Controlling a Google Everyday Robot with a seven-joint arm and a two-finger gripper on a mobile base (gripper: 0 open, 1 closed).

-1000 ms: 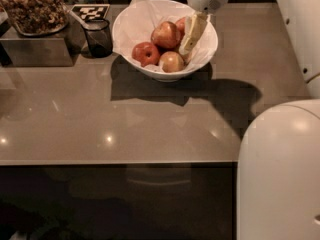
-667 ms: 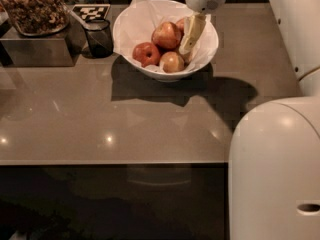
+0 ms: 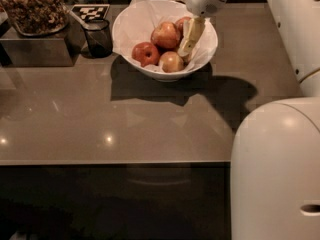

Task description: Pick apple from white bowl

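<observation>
The white bowl (image 3: 205, 54), lined with crumpled white paper, stands at the back of the brown counter. The apple (image 3: 166, 34), large and orange-red with a pale blush, lies in the bowl's middle. A smaller deep-red apple (image 3: 145, 53) lies to its left and a yellowish apple (image 3: 171, 61) in front. Another apple (image 3: 181, 23) shows partly behind the gripper. My gripper (image 3: 186, 48) hangs down from the upper right into the bowl, right beside the apple's right side and just above the yellowish apple.
A dark glass cup (image 3: 98, 36) stands left of the bowl. A metal box with a tray of brown dried pieces (image 3: 32, 9) is at the far left, with a checkered marker (image 3: 90, 11) behind the cup. My white arm body (image 3: 280, 169) fills the right foreground. The counter's front edge (image 3: 115, 161) runs across.
The gripper stays in the bowl beside the apple, shifted slightly left. My white arm body in the foreground has moved left. The apples have not moved.
</observation>
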